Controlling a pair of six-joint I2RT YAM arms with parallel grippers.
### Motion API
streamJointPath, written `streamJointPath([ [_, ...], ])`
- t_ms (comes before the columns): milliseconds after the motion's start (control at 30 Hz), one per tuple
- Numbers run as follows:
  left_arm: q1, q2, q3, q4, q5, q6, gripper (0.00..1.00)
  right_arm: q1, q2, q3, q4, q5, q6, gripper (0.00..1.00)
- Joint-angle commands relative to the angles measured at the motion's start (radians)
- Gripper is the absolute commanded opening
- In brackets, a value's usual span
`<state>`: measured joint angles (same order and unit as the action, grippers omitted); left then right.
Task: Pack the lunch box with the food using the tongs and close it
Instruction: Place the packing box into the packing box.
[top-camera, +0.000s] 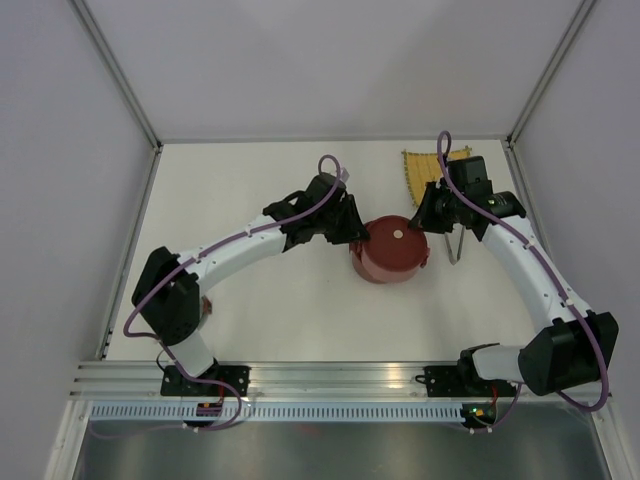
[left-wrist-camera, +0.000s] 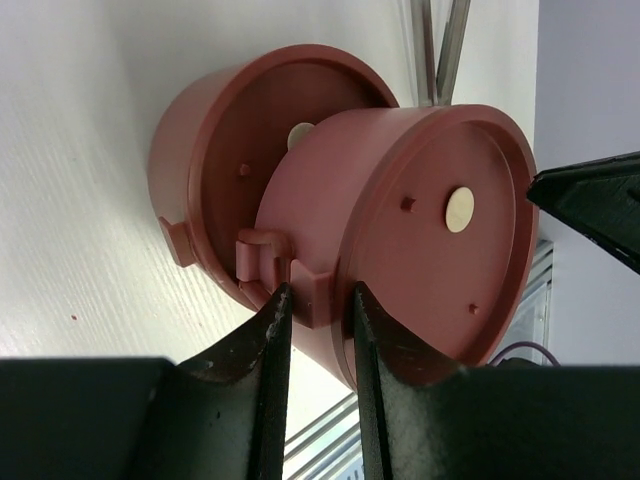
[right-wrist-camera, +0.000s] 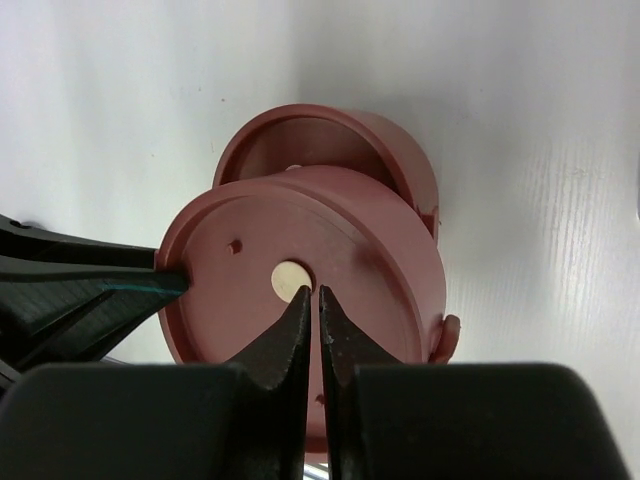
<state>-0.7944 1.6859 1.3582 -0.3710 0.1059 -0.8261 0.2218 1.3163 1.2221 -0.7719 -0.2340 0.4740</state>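
Observation:
The lunch box (top-camera: 393, 252) stands mid-table as two dark-red bowls. The upper bowl (left-wrist-camera: 430, 230), under a flat lid with a pale knob (right-wrist-camera: 290, 280), sits offset over the lidded lower bowl (left-wrist-camera: 220, 170). My left gripper (left-wrist-camera: 318, 292) is shut on a side tab of the upper bowl, at its left side (top-camera: 358, 235). Above the lid my right gripper (right-wrist-camera: 312, 292) is shut, its tips beside the knob and holding nothing. The silver tongs (top-camera: 456, 245) lie on the table right of the box. The food is hidden.
A yellow woven mat (top-camera: 425, 165) lies at the back right, behind the right arm. White walls enclose the table on three sides. The metal rail (top-camera: 330, 385) with both arm bases runs along the near edge.

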Motion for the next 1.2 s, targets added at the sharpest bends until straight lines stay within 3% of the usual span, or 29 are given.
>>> streamJointPath([
  [0, 0.001, -0.058, 0.004, 0.050, 0.000, -0.035, 0.26, 0.001, -0.008, 0.020, -0.001, 0.036, -0.020, 0.11],
  [233, 0.017, -0.039, 0.002, 0.027, -0.069, -0.018, 0.25, -0.002, 0.027, 0.112, -0.041, 0.067, -0.051, 0.16],
  [367, 0.030, -0.035, -0.001, 0.023, -0.087, -0.008, 0.25, -0.010, 0.031, 0.185, -0.104, 0.113, -0.078, 0.25],
  [400, 0.032, -0.037, -0.001, 0.023, -0.094, -0.010, 0.25, -0.012, 0.029, 0.189, -0.113, 0.117, -0.081, 0.31],
  [533, 0.035, -0.046, -0.007, 0.017, -0.101, -0.008, 0.25, -0.035, 0.006, 0.148, -0.121, 0.082, -0.078, 0.43],
  [767, 0.037, -0.091, -0.051, 0.015, -0.101, -0.018, 0.25, -0.044, -0.023, 0.036, -0.069, -0.016, -0.043, 0.45],
  [1167, 0.027, -0.081, -0.068, 0.035, -0.166, -0.123, 0.24, -0.042, -0.043, -0.030, -0.018, -0.034, -0.017, 0.46],
])
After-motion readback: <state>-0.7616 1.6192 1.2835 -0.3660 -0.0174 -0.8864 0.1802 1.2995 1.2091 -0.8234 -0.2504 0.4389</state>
